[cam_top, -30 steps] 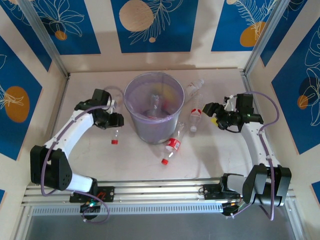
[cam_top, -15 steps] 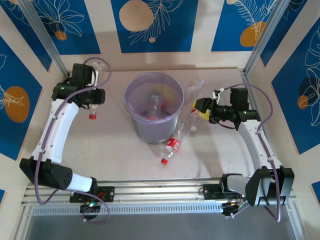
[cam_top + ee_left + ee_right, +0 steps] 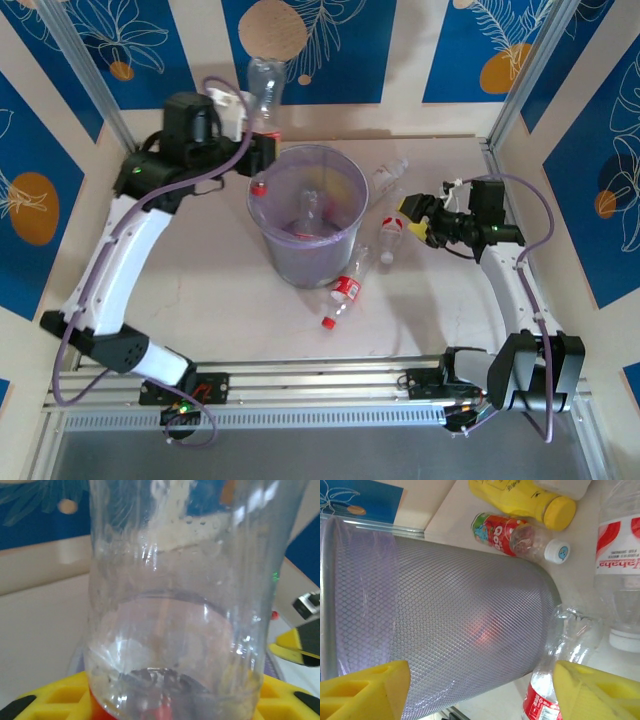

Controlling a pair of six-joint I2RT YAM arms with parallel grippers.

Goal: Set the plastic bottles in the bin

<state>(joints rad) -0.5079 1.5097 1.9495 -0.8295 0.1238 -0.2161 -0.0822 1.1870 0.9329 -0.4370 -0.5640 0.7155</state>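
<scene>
Top external, one bin point(image 3: 300, 262), one bottle point(image 3: 263, 85) held aloft

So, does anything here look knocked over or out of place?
Yes: several bottles lie toppled on the table beside the bin rather than inside it, and the left pincer holds a clear bottle cap-down by its rim.
</scene>
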